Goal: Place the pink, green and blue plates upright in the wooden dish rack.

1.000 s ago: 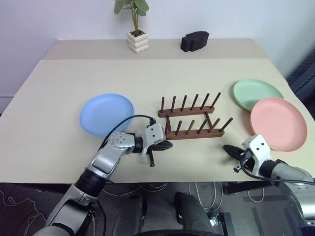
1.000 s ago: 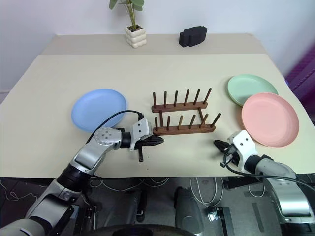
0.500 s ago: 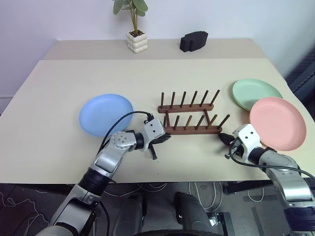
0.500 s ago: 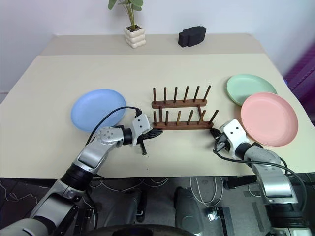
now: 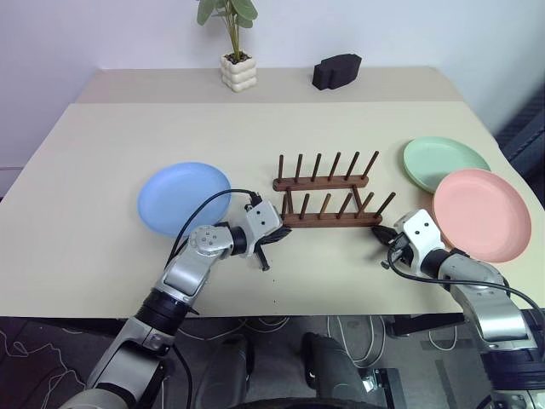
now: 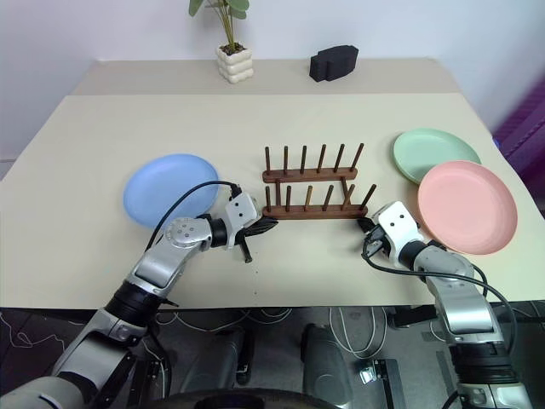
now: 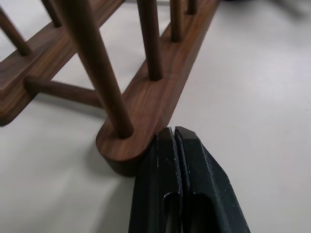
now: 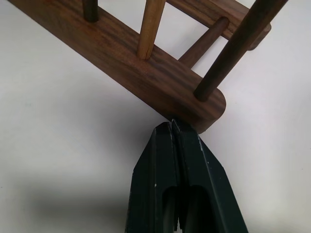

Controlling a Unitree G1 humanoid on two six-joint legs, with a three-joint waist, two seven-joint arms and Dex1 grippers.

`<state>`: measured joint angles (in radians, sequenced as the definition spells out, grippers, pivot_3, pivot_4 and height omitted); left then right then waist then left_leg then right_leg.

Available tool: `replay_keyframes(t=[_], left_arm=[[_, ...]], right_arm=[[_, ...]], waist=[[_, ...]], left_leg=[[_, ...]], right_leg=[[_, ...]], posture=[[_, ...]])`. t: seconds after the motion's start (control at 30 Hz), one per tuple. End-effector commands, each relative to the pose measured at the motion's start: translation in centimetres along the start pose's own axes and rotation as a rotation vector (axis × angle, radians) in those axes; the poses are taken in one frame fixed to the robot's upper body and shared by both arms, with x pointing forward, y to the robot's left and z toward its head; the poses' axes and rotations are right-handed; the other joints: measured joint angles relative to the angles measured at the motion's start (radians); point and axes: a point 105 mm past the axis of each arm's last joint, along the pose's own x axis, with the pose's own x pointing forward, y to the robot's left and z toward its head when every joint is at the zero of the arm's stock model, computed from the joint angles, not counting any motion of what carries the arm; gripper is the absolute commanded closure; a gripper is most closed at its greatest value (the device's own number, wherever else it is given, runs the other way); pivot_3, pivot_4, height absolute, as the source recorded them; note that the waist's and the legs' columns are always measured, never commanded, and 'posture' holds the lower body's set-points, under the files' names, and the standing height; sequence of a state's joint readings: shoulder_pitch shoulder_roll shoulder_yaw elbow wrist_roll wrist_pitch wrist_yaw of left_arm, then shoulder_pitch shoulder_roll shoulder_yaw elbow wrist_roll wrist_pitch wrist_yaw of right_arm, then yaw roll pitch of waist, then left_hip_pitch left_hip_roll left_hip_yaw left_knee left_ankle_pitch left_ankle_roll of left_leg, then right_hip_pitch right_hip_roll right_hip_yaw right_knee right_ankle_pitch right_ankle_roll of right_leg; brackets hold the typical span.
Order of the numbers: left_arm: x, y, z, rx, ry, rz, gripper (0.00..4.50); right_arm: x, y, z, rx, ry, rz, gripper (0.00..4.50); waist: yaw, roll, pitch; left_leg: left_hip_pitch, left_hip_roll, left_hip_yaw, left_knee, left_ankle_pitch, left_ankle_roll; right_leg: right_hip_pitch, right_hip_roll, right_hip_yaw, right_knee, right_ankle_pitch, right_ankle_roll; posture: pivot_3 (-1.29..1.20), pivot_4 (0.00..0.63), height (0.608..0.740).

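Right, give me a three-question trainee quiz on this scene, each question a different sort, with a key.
1. True or false: a plate already stands in the wooden dish rack.
2. Multiple choice: where are the tips of the left claw and the right claw? A) on the blue plate B) at the two ends of the rack's near rail C) above the potted plant
3. Fill in: the pink plate overlaps the edge of the ____ plate.

Key:
1. False; all three plates lie flat on the table.
2. B; both claws are shut.
3. green
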<state>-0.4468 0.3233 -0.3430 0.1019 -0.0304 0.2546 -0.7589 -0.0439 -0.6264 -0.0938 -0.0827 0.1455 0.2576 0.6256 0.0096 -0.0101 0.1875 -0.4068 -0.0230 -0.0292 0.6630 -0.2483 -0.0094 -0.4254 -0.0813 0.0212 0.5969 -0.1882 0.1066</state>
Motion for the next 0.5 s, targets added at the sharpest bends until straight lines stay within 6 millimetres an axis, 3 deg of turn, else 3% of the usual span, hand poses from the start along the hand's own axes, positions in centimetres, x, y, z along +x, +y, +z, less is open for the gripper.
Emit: replay_keyframes(t=[0.03,0.2,0.37,0.5], left_arm=[[-0.2,0.9,0.6,0.026,-0.012,0.033,4.48],[-0.4,0.6,0.8,0.025,-0.021,0.011,4.48],[-2.0,-0.5,1.7,-0.027,-0.087,-0.074,4.48],[-3.5,-2.2,2.5,-0.088,-0.149,-0.186,4.50]], right_arm=[[0.1,-0.4,1.0,-0.017,-0.031,-0.018,4.50],[0.0,-0.4,1.4,-0.032,-0.041,-0.016,4.50],[-2.2,-0.9,3.6,-0.020,-0.097,-0.007,4.50],[-5.4,-1.8,5.1,-0.005,-0.110,-0.022,3.26]], waist=[[0.000,0.000,0.000],[0.000,0.000,0.000],[0.000,0.001,0.000],[0.004,0.001,0.000]], left_leg=[[0.000,0.000,0.000,0.000,0.000,0.000],[0.000,0.000,0.000,0.000,0.000,0.000],[0.000,0.000,0.000,-0.001,0.000,0.000],[-0.001,0.002,-0.001,-0.001,0.000,0.000]], right_leg=[[0.000,0.000,0.000,0.000,0.000,0.000],[0.000,0.000,0.000,0.000,0.000,0.000],[-0.001,0.000,0.000,0.000,0.000,0.000],[-0.001,0.000,0.000,0.000,-0.001,0.000]], posture=[[0.00,0.150,0.736],[0.00,0.150,0.736],[0.00,0.150,0.736],[0.00,0.150,0.736]])
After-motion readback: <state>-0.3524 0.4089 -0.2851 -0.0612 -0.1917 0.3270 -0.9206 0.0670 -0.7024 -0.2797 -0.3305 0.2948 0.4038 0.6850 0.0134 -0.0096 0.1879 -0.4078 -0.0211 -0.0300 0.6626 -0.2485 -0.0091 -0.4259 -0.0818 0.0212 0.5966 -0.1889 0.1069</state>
